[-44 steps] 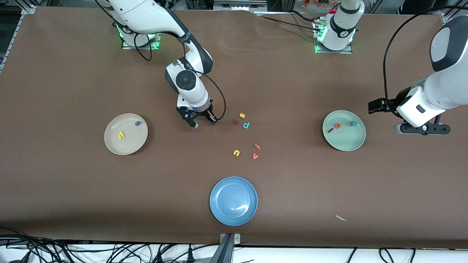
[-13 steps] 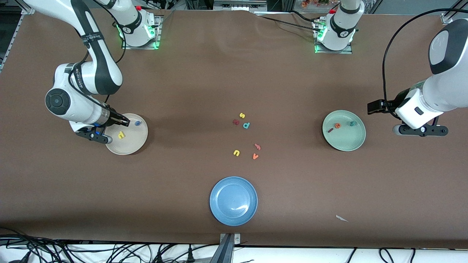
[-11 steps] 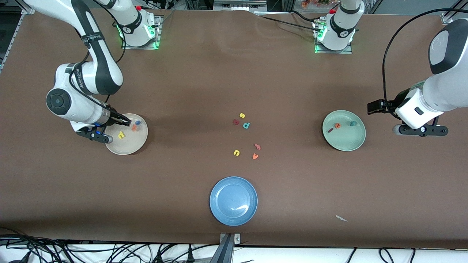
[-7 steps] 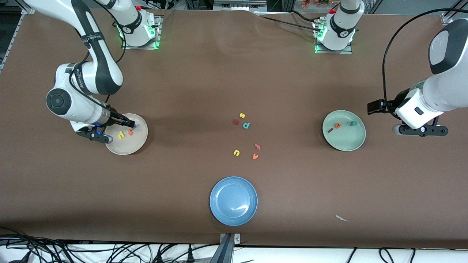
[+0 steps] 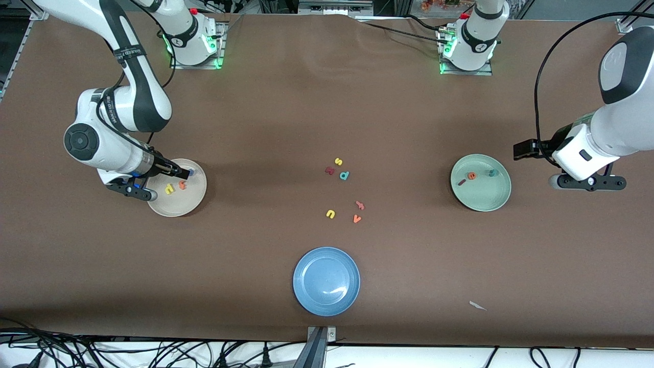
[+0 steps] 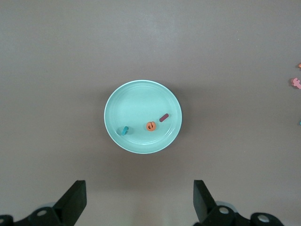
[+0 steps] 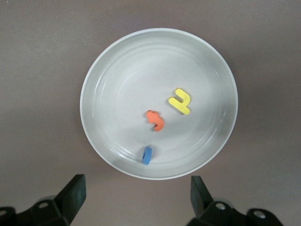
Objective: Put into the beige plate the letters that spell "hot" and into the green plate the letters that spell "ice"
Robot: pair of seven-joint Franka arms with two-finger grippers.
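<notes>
Fingers of the right gripper (image 7: 136, 200) stand wide and empty over the beige plate (image 5: 196, 202), which holds three letters: yellow "h" (image 7: 180, 101), orange "t" (image 7: 155, 120), blue "o" (image 7: 146, 155). Best lift straight up, clear of them

Left gripper (image 6: 138, 202) waits, spread and empty, beside the green plate (image 5: 498, 202), which also holds three: "i" (image 6: 164, 118), "e" (image 6: 151, 126), "c" (image 6: 124, 130)

Right arm's bent over toward its own end of the desk, right hand (image 5: 162, 180) pointing down with its fingers (image 7: 70, 195) spread wide and nothing between them. Left arm just waits out at its end, left hand (image 5: 587, 180) hanging high, fingers (image 6: 73, 202) wide apart too, empty.
</notes>
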